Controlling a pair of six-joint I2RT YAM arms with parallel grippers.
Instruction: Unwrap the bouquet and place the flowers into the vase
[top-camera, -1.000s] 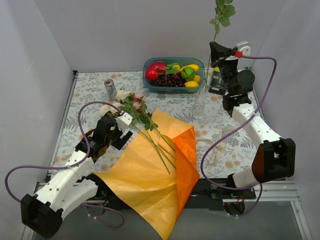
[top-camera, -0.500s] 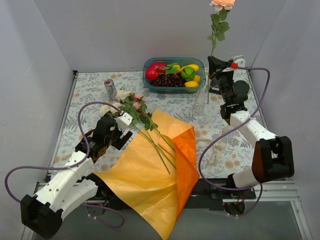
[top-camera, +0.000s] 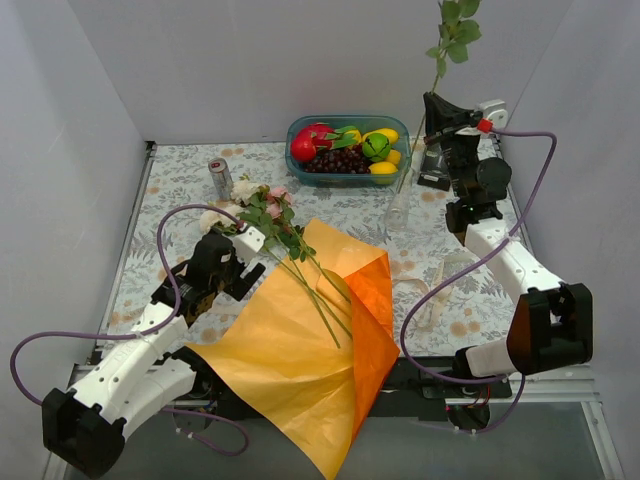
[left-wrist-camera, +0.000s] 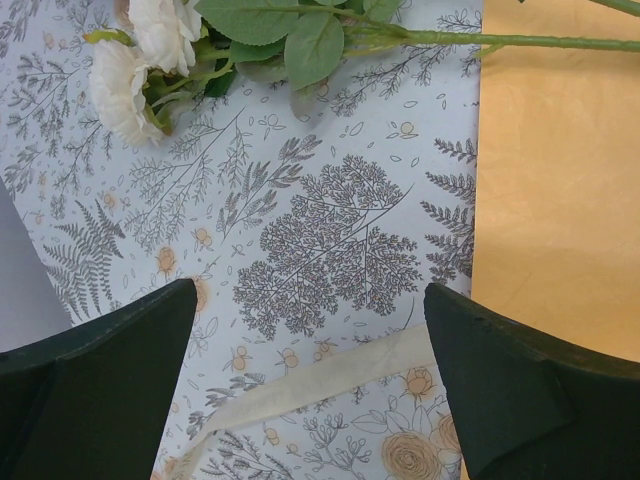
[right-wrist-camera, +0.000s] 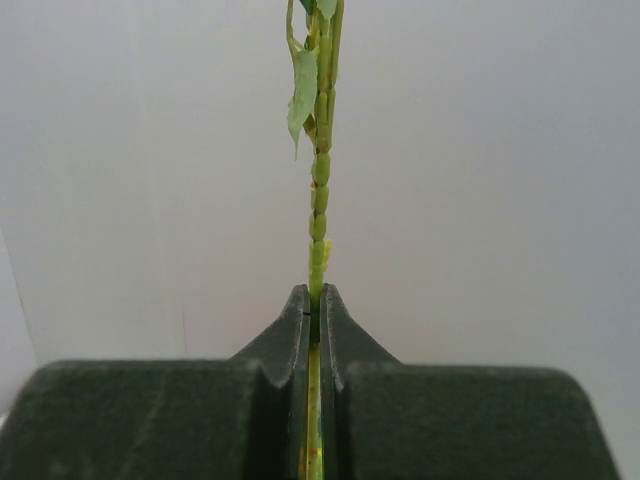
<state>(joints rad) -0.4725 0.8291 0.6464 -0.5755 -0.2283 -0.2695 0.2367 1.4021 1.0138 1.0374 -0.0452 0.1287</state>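
Right gripper (right-wrist-camera: 313, 302) pinches flower stem (right-wrist-camera: 319, 200) (upright, extending above).

I can't read any text, label or number from here. The can (top-camera: 220, 178) carries a marking too small for me to make out; the worktop (top-camera: 170, 190) shows only plant prints.

A robot lab cell: plain white panels (top-camera: 250, 60) box in the desk (top-camera: 180, 180) beyond the left fingers (left-wrist-camera: 100, 380); purple cables (top-camera: 60, 337) loop behind them.
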